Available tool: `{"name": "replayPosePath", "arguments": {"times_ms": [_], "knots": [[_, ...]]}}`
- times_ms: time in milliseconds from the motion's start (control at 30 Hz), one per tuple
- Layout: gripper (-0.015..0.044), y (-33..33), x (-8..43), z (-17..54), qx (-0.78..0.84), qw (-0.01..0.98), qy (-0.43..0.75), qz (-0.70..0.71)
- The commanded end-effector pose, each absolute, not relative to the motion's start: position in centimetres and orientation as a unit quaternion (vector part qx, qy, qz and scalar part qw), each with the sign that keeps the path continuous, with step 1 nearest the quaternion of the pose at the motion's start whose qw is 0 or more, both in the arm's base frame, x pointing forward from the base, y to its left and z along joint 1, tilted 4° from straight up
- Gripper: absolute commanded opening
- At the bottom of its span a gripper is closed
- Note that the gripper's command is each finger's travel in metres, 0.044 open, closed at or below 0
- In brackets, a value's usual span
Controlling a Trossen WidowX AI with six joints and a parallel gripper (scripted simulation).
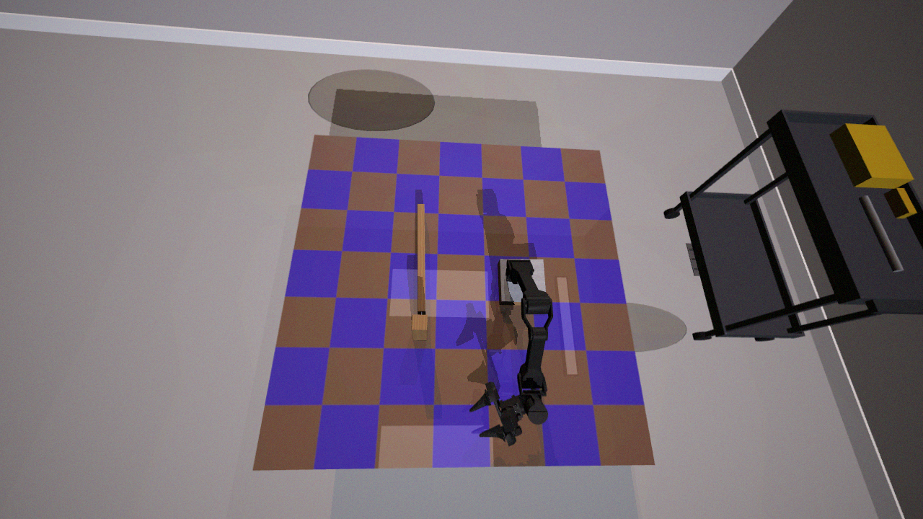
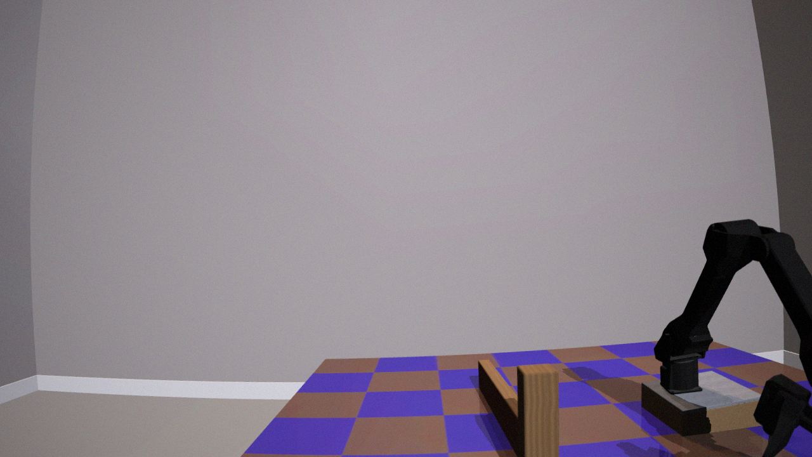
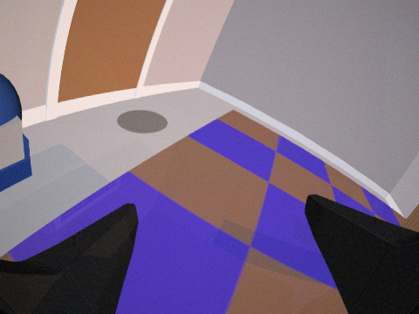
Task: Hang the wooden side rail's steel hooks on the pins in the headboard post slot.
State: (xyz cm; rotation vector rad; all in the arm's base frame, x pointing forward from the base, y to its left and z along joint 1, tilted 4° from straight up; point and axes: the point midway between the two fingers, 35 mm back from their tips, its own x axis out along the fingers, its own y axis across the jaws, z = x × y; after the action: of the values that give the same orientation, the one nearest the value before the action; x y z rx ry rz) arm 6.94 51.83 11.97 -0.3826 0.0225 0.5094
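A: Status?
B: My jaws (image 1: 476, 422) (image 2: 779, 435) are released, off right. Post (image 1: 419, 327) (image 2: 538, 409) next, rail (image 1: 420, 238) (image 2: 499, 386) running far from it. Likely final retreat; keep clear, verify seating.
A: Views?
B: Top shows a dark joint; exterior's post hides it. Seating unconfirmed.

We see a plain room, maybe a workshop or a lab; which of them, we cannot tell. A robot arm (image 1: 534, 352) (image 2: 703, 295) is mounted at a table (image 1: 361, 277) (image 2: 397, 435) (image 3: 209, 174) with a checked top. Beside it we find a black utility cart (image 1: 810, 213) on wheels, which carries yellow boxes. The walls are bare, with white skirting boards (image 1: 361, 46) (image 2: 164, 391) (image 3: 297, 131).
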Motion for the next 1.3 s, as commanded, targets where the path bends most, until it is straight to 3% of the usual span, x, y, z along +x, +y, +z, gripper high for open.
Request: {"name": "replayPosePath", "arguments": {"times_ms": [0,367,567,1267], "knots": [[0.0426,51.9,6.9,12.2,-0.188,0.95,0.011,0.25],[0.044,51.1,6.3,24.4,-0.188,0.95,0.011,0.251],[0.044,50.9,6.7,24.8,-0.179,0.951,0.011,0.252],[0.044,36.4,23.6,22.2,-0.151,0.944,0.055,0.29]]}}
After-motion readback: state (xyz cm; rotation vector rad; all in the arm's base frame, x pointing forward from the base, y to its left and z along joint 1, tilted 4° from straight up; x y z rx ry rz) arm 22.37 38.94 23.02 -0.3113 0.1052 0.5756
